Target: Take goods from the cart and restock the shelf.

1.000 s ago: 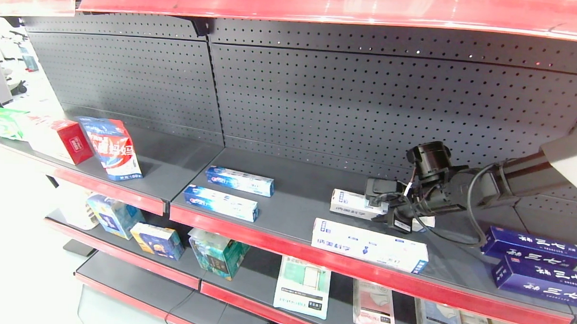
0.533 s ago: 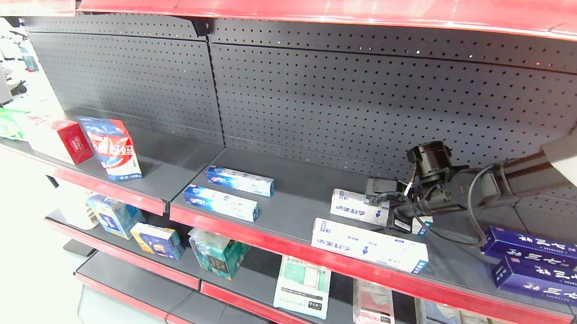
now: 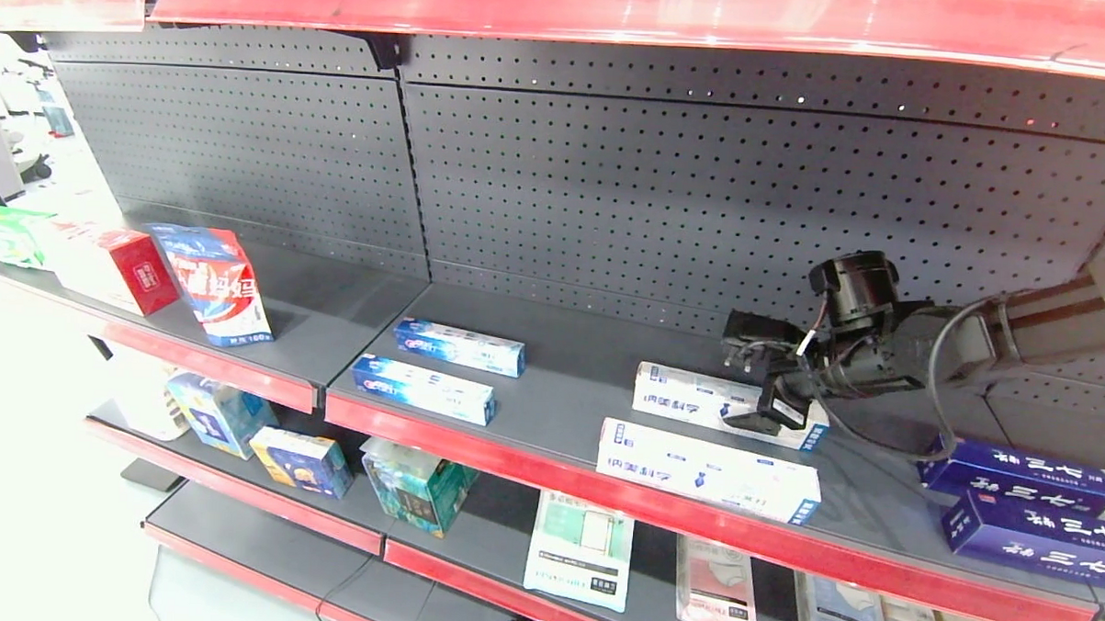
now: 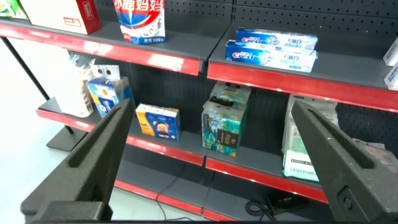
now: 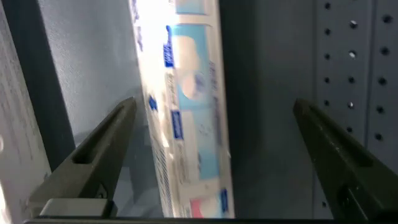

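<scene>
On the dark middle shelf (image 3: pixel 569 366) a white toothpaste box (image 3: pixel 696 398) lies flat behind a longer white box (image 3: pixel 708 468) at the front edge. My right gripper (image 3: pixel 754 377) hangs open just above the rear box's right end, not touching it. In the right wrist view that white box (image 5: pixel 186 124) lies on the shelf beyond the open right gripper (image 5: pixel 214 168), in line with the gap between its fingers. My left gripper (image 4: pixel 211 162) is open with nothing in it, facing the lower shelves.
Two blue toothpaste boxes (image 3: pixel 459 346) (image 3: pixel 421 389) lie left of the white ones. Two dark blue boxes (image 3: pixel 1025 469) sit at the far right. A red box (image 3: pixel 136 273) and a pouch (image 3: pixel 213 285) stand on the left shelf. A pegboard wall (image 3: pixel 658 185) closes the back.
My right gripper has let go of the rear white box, risen and drawn back to the right. The box now lies mostly exposed on the shelf.
</scene>
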Robot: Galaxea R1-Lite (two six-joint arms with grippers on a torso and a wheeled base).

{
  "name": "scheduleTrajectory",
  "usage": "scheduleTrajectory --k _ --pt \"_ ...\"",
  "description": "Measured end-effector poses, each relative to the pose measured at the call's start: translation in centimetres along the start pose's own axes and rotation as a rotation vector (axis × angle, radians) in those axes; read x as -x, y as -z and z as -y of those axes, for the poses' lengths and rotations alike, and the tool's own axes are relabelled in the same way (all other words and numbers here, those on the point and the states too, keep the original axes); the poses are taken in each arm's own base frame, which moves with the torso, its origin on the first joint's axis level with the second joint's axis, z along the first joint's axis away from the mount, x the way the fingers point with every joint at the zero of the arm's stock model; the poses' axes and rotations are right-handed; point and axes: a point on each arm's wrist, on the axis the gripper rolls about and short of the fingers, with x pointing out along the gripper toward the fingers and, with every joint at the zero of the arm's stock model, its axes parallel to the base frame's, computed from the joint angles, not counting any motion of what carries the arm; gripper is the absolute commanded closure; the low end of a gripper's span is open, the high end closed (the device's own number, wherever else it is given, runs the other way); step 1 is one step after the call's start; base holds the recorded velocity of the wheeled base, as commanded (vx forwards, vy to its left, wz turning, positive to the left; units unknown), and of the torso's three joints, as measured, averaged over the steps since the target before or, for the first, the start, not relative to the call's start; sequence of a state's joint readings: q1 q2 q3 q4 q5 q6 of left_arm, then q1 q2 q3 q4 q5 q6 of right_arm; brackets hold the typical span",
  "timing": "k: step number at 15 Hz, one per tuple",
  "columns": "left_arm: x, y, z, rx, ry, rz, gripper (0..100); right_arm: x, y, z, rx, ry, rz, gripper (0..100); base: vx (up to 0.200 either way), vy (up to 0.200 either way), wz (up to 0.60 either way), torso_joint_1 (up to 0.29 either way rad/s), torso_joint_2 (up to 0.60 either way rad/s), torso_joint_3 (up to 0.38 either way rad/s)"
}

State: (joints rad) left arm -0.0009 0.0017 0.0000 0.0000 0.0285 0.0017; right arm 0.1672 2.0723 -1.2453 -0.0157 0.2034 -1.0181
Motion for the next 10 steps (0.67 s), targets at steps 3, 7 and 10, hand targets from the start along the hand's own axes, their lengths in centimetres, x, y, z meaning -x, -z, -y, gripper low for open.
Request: scheduleTrajectory --k 3,7,10 --pt "0.0 0.0 0.0 0.0 0.0 0.0 0 1.6 0.9 0.4 -0.076 0.025 -0.008 0 0.0 0.0 0.0 0.0 0.0 0.0" --pt "0.0 0.0 0.0 0.0 0.0 0.0 0 3.2 2.1 0.5 -0.17 0.043 -0.02 0 0.0 0.0 0.0 0.0 0.0 0.0" --pt "0.0 0.0 0.0 0.0 0.0 0.0 0 4.3 2.0 0.0 -0.289 0.045 -0.01 0 0.0 0.0 0.0 0.0 0.0 0.0"
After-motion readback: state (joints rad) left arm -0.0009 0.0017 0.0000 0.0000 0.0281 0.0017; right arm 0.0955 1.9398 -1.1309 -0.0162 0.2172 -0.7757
